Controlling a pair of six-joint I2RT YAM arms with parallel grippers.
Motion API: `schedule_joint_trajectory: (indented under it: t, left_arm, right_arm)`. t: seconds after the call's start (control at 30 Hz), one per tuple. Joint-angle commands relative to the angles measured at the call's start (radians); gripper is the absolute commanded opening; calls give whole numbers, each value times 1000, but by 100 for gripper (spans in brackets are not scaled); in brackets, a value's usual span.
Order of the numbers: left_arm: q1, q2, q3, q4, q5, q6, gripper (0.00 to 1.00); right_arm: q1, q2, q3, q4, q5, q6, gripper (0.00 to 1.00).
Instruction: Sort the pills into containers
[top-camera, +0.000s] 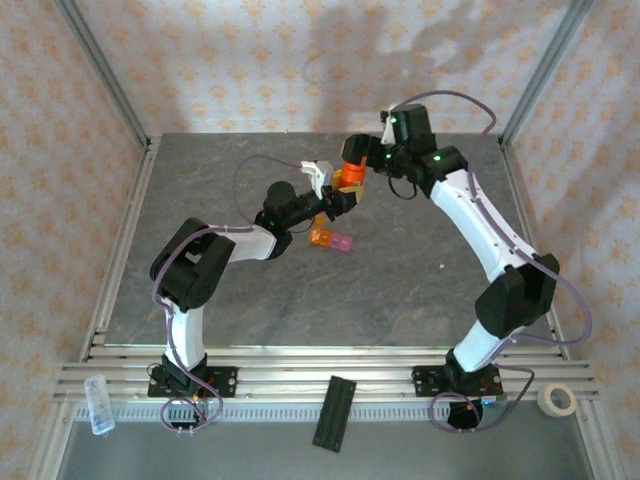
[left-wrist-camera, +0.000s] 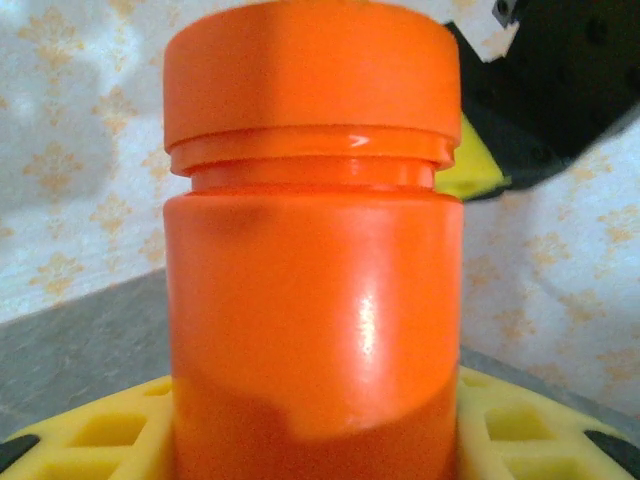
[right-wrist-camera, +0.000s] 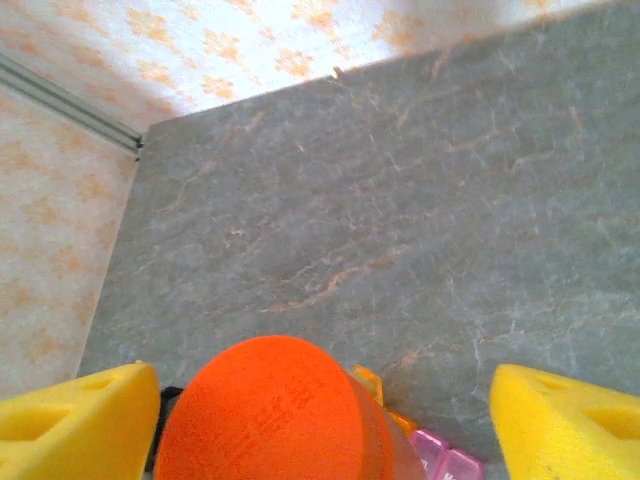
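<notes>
An orange bottle (left-wrist-camera: 310, 290) with its orange cap (left-wrist-camera: 310, 75) on stands upright between the yellow fingers (left-wrist-camera: 90, 430) of my left gripper (left-wrist-camera: 320, 430), which is shut on its body. In the top view the bottle (top-camera: 350, 180) hangs above the table's middle. My right gripper (right-wrist-camera: 320, 420) hovers over the cap (right-wrist-camera: 265, 410), open, its left yellow finger close beside it and the right one standing wide of it. Below the bottle lie the containers (top-camera: 331, 240), a low strip with an orange end (right-wrist-camera: 372, 384) and pink cells (right-wrist-camera: 445, 460). The pills are out of view.
The grey marbled table (top-camera: 400, 280) spreads around the strip. Patterned walls close the back and sides. On the near rail lie a black bar (top-camera: 334, 412), a clear plastic piece (top-camera: 99, 403) and a roll of tape (top-camera: 557, 399).
</notes>
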Motion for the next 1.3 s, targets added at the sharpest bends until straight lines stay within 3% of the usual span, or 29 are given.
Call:
schedule_joint_trajectory:
  t: [0.0,0.1,0.27,0.5,0.9,1.1,1.27]
  left_arm:
    - [23,-5,50,112,103,-66,0]
    - [35,9,84,118,212,-126,0]
    - [42,41,153,125,379,-248,0]
    - [42,67,206,124,481,-351,0]
    - [42,77,228,124,519,-387,0]
    - [42,80,235,124,519,-394,0]
    - [42,81,237,124,511,-394,0]
  right_arm:
    - [-30,-77,74,-68,-132,-101,87]
    - [-55,-74,126,-142,-216,-233,90]
    - [-123,-6,261,-302,-401,-411,84]
    - [-137,159,506,-533,-532,-533,72]
    - [-137,201,491,-593,-530,-571,68]
    - [-137,201,470,-597,-524,-570,55]
    - [-137,191,444,-580,-507,-548,38]
